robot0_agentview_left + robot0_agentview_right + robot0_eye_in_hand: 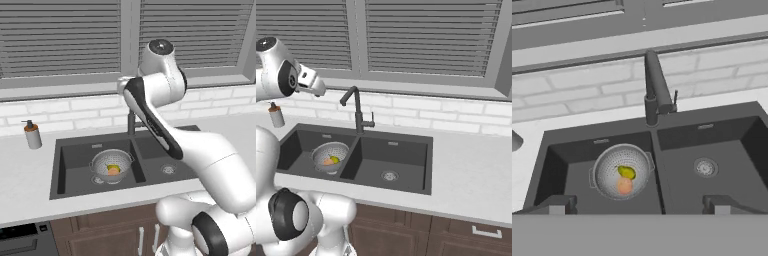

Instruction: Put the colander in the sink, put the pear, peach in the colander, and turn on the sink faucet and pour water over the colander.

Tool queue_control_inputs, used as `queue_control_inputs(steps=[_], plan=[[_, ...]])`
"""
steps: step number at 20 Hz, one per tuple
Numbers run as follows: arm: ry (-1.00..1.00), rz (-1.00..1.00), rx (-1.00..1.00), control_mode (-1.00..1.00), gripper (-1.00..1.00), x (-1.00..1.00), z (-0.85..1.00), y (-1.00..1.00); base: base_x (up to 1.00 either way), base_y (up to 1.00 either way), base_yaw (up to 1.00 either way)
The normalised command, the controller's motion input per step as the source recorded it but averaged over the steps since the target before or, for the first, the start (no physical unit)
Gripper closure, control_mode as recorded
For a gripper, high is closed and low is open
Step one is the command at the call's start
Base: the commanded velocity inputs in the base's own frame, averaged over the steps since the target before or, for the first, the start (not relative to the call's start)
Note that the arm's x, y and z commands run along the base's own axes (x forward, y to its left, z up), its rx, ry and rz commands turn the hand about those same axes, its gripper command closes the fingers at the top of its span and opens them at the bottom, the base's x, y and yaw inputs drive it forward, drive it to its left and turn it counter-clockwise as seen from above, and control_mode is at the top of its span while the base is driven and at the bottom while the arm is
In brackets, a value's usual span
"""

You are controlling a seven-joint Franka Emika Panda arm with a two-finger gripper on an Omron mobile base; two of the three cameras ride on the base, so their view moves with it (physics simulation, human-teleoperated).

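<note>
1. Sink (75, 150) (406, 150) (722, 145): dark double basin set in the pale worktop (25, 185) (471, 170), under a window with closed blinds (60, 35) (426, 35).
2. Colander (111, 165) (330, 156) (621, 171) sits in the left basin, upright, close to the divider between the basins.
3. Pear (114, 167) (335, 159) (627, 172) and peach (114, 171) (329, 161) (624, 186) both lie inside the colander, touching or nearly so; in the hand view the pear is on the far side and the peach on the near side.
4. Faucet (357, 112) (656, 90) stands at the far edge of the sink, at the divider; in the right base view its spout reaches left toward the left basin. Small lever sticks out on its right side. In the left base view only its lower stem (131, 122) shows behind the arm.
5. Right basin holds just its round drain (168, 169) (389, 175) (705, 167).
6. Soap bottle (32, 134) (276, 115) on the worktop, left of the sink, far side.
7. Gripper (637, 205): tips spread wide, holding nothing, hanging high above the sink's near edge and looking down toward the faucet. Well apart from the colander and the faucet.
8. Cabinet doors (110, 235) (431, 235) below the worktop, brown.
</note>
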Motion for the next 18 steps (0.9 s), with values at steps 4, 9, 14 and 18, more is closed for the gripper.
queue_control_inputs(steps=[4, 9, 14, 18], plan=[[0.0, 0.0, -0.03, -1.0, -1.0, 0.0, 0.2, -0.63, 0.0, 0.0, 0.0], [0.0, 0.0, -0.05, -1.0, -1.0, 0.03, -0.13, -0.43, 0.0, 0.0, 0.0], [0.0, 0.0, -0.01, -1.0, -1.0, 0.3, -0.3, -0.06, 0.0, 0.0, 0.0], [0.04, 0.0, 0.0, -1.0, -1.0, 0.61, -0.24, 0.02, 0.0, 0.0, 0.0]])
